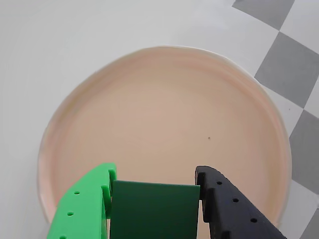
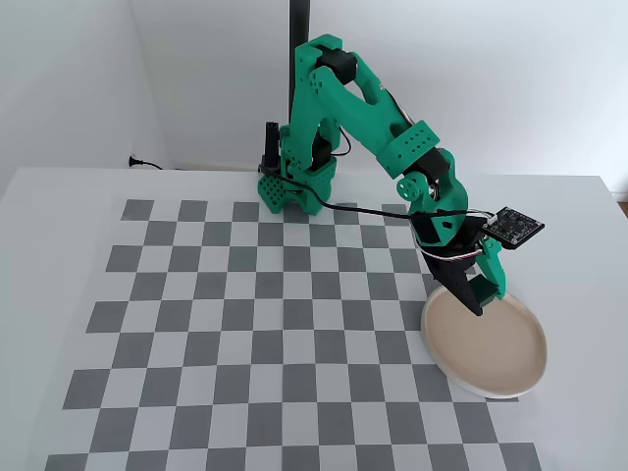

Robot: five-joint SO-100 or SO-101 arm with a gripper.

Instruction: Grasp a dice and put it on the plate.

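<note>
In the wrist view my gripper (image 1: 155,178) is shut on the dice (image 1: 153,209), a dark green plain cube held between the bright green finger (image 1: 87,204) and the black finger (image 1: 229,206). The plate (image 1: 164,114), beige-pink with a pale rim, lies right below and fills most of that view. In the fixed view the gripper (image 2: 481,294) hangs just above the back part of the plate (image 2: 496,348), at the right side of the checkerboard. The dice is barely visible there, tucked between the fingers.
The grey and white checkerboard mat (image 2: 275,324) covers the table to the left of the plate. The arm's green base (image 2: 294,186) stands at the back edge of the mat. White table surface (image 1: 45,55) lies to the right of the plate.
</note>
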